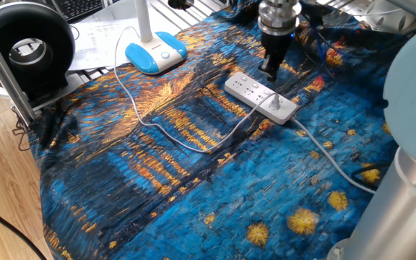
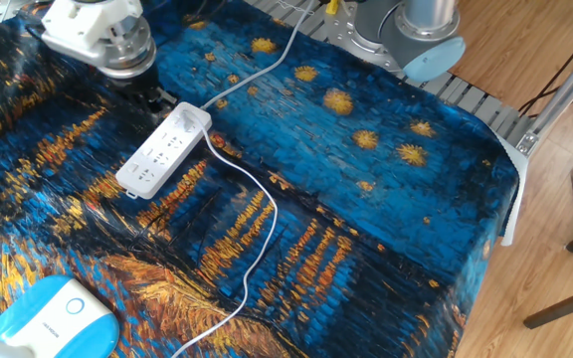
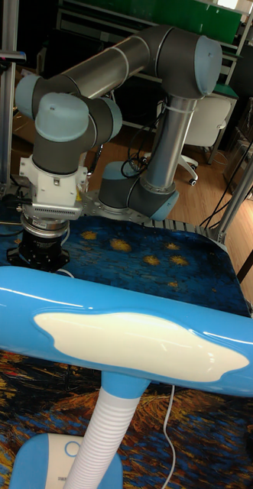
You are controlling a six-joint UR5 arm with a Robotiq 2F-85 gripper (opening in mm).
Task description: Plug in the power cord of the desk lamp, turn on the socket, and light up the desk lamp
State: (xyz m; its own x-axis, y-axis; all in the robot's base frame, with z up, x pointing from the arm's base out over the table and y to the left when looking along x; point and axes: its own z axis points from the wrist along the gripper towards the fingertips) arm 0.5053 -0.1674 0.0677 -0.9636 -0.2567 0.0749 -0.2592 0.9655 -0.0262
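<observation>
On the starry blue cloth [image 1: 193, 188], centre: socket [image 1: 261, 97], white strip, plug of power cord [image 1: 166, 132] seated in an outlet near its cabled end. Gripper [image 1: 269, 70] at the strip's 12 o'clock, well above cloth; finger spacing cannot be told. Desk lamp [image 1: 154, 52] at 10 o'clock, well apart.

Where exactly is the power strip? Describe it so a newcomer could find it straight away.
Start from the blue and gold painted cloth covering the table; the power strip lies on it directly below the robot's hand. It is the long white bar with a row of outlets and a small white plug at one end, unlike the round-based blue lamp nearby.
</observation>
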